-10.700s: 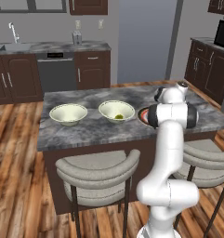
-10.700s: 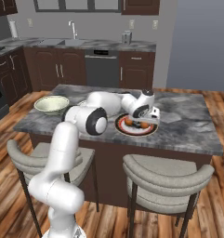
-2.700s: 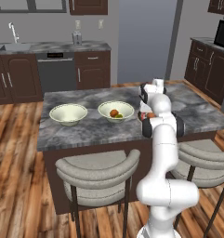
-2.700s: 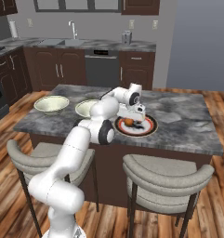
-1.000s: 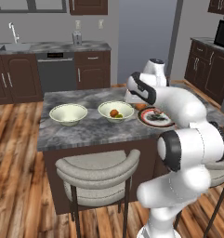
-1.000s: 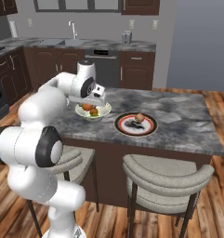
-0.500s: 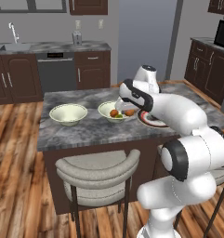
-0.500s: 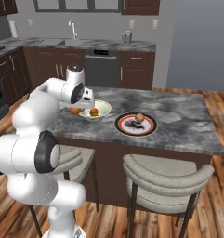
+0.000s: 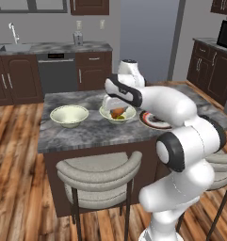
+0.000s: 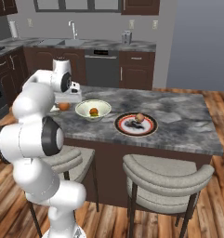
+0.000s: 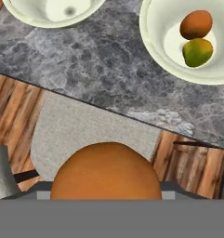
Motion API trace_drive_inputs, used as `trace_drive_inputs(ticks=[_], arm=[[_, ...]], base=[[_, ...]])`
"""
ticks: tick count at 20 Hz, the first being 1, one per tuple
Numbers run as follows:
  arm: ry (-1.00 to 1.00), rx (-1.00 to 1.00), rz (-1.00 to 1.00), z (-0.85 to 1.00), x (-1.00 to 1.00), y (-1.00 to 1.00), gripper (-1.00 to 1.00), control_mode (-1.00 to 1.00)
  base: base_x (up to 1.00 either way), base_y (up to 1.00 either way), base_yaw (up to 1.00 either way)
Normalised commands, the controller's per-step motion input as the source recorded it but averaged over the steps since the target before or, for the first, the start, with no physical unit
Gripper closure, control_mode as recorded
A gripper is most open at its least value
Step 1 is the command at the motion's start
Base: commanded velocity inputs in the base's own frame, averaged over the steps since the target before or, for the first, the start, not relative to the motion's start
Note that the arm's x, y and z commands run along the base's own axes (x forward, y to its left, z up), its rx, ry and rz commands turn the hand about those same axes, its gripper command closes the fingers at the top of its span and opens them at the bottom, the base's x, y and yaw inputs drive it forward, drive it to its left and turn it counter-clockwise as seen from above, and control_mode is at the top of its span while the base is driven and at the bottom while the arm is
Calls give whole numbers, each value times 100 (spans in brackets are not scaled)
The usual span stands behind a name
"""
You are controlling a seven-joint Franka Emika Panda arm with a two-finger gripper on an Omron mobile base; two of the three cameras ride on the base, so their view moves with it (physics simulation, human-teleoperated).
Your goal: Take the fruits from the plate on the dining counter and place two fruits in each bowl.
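My gripper (image 10: 64, 105) is shut on an orange fruit (image 10: 63, 106), which bulks large at the bottom of the hand view as fruit (image 11: 106, 169). It hovers above the dining counter (image 11: 99, 60) near its front edge, between the two bowls. The right bowl (image 11: 153, 39) holds an orange-brown fruit (image 11: 196, 24) and a yellow-green fruit (image 11: 197, 51). The left bowl (image 11: 20, 11) looks empty. Both bowls (image 9: 69, 115) (image 9: 105, 114) stand left of the plate (image 9: 155, 123). One fruit (image 10: 140, 117) lies on the plate (image 10: 150, 124).
A padded grey stool seat (image 11: 85, 135) stands right under the gripper, beyond the counter's edge. A second stool (image 10: 167, 174) is at the right. The back counter with sink and faucet (image 10: 72, 29) runs along the far wall. Wooden floor surrounds the island.
The arm has swung left with the orange fruit, from over the right bowl to the gap between the two bowls. Bowls and plate have stayed put.
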Motion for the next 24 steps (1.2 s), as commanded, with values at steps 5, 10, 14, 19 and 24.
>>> trace_drive_inputs(ticks=[5,10,14,19,24], arm=[[2,-1,8,0,-5,4,100,-100],[0,0,0,0,-26,-18,100,-100],[0,0,0,0,-5,0,100,100],[0,0,0,0,0,0,100,100],[0,0,0,0,0,0,100,100]], base=[[0,0,0],[0,0,0],[-3,4,0],[-14,87,-3],[31,63,-1]])
